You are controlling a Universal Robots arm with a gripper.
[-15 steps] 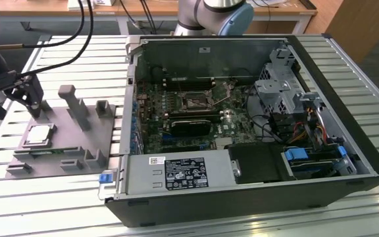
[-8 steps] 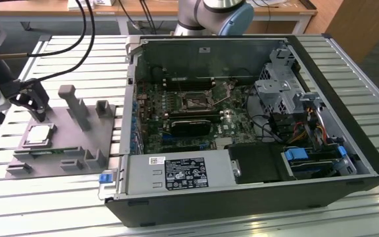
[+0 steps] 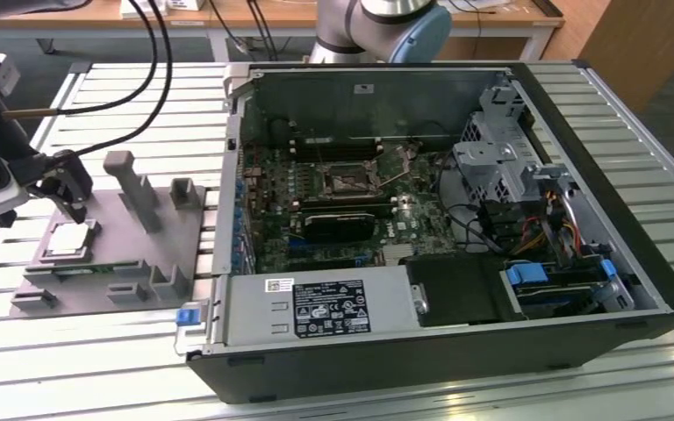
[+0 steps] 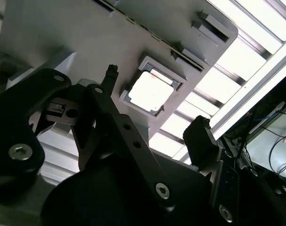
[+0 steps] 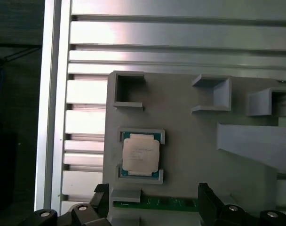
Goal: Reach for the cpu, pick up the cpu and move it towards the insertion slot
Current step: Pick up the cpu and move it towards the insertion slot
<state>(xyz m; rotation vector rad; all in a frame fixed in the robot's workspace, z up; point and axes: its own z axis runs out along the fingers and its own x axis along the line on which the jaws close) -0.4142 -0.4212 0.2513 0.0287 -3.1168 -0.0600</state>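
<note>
The cpu (image 3: 71, 239) lies flat in a square recess of the grey fixture plate (image 3: 115, 272) on the exterior view's left, its silver top facing up. My gripper (image 3: 42, 215) hangs just above it, open, with nothing between its fingers. In both wrist views the cpu (image 5: 140, 154) (image 4: 150, 90) sits between the two black fingertips (image 5: 205, 197), apart from them. The insertion slot (image 3: 346, 180), a black square socket with a metal frame and lever, is on the motherboard inside the open computer case (image 3: 431, 351), well to the exterior view's right of the gripper.
Tall grey blocks (image 3: 136, 189) rise from the fixture plate beside the cpu. A green memory strip (image 5: 154, 203) lies in a groove near the chip. A long black card (image 3: 337, 224) sits below the socket. Black cables (image 3: 155, 61) hang above the slatted metal table (image 3: 103, 351).
</note>
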